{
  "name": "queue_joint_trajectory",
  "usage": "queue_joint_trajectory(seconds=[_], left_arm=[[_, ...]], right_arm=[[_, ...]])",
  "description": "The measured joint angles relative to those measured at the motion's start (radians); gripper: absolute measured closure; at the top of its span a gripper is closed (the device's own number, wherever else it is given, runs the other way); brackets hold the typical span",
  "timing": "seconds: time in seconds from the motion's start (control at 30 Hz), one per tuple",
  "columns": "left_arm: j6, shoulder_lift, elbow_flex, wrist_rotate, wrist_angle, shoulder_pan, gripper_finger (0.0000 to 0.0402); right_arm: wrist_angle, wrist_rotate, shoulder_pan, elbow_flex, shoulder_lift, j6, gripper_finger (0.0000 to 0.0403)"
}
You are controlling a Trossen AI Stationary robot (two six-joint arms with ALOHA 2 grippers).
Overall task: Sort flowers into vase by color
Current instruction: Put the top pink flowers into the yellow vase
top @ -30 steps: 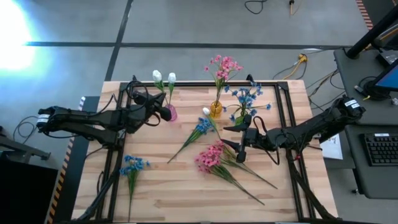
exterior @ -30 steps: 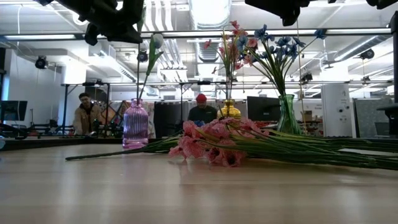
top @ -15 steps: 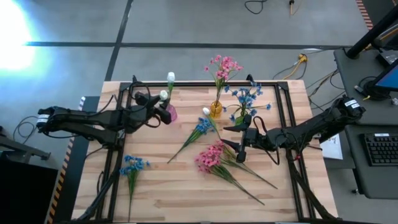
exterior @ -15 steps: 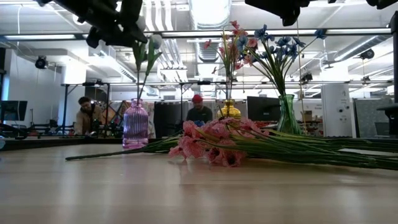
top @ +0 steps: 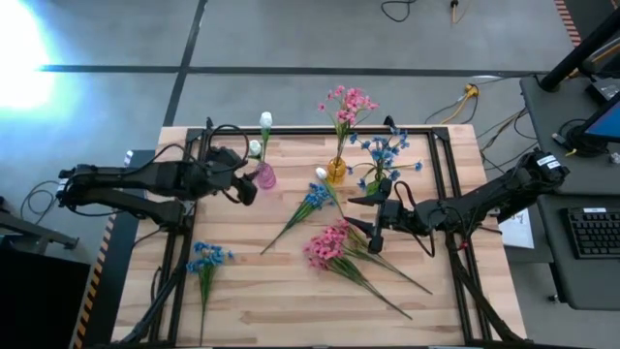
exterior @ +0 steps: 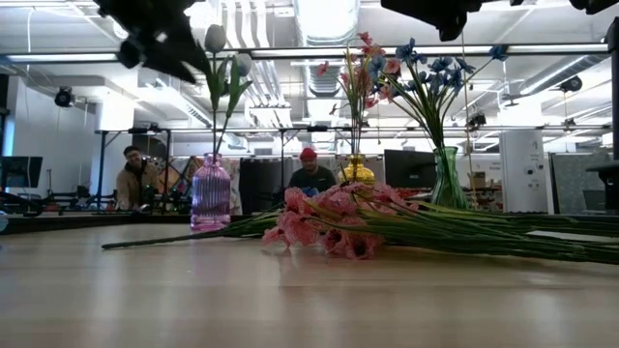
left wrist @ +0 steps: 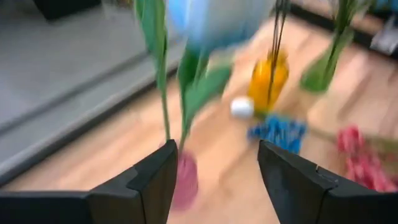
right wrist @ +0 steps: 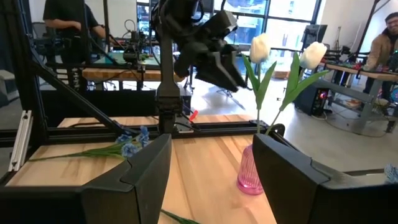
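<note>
2 white buds [top: 260, 133] stand upright in the pink vase [top: 264, 176] near the table's back left, stems vertical and blossoms up, one bud leaning slightly toward the far edge. Just beside the vase on its left, the left gripper [top: 242, 184] hangs with its fingers apart and nothing between them, as the left wrist view shows the stems rising free ahead of the open jaws. Pink blossoms fill the yellow vase [top: 335, 171] and blue ones the green vase [top: 377, 182] farther right.

On the boards, a blue spray [top: 312, 200] lies diagonally, head toward the yellow vase and stem running down-left; a pink bunch [top: 330, 244] points its heads left, stems trailing toward the front right; another blue spray [top: 207, 257] lies near the front left, stem toward the front edge. The right gripper [top: 376, 215] waits open between the green vase and the pink bunch.

The release looks complete; the arm should pull away level and clear of the stems so as not to tip the vase, then take a loose stem near its middle.
</note>
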Motion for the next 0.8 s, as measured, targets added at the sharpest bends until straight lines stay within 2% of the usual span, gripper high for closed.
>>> queue_joint_trajectory(seconds=[0.1, 0.2, 0.47, 0.8], left_arm=[[-0.117, 0.000, 0.041, 0.047, -0.187, -0.003, 0.0193], [-0.229, 0.000, 0.045, 0.064, -0.301, -0.020, 0.0193], [-0.382, 0.011, -0.030, 0.062, -0.300, -0.142, 0.0193], [-0.475, 0.067, -0.065, 0.037, -0.282, -0.280, 0.0193]], right_arm=[[-0.007, 0.000, 0.000, 0.000, 0.000, 0.000, 0.0183], [-0.017, 0.001, 0.000, 0.000, 0.000, 0.000, 0.0183], [-0.110, 0.049, -0.002, 0.000, 0.000, 0.051, 0.0183], [-0.333, 0.050, -0.006, 0.000, 0.000, 0.236, 0.0183]])
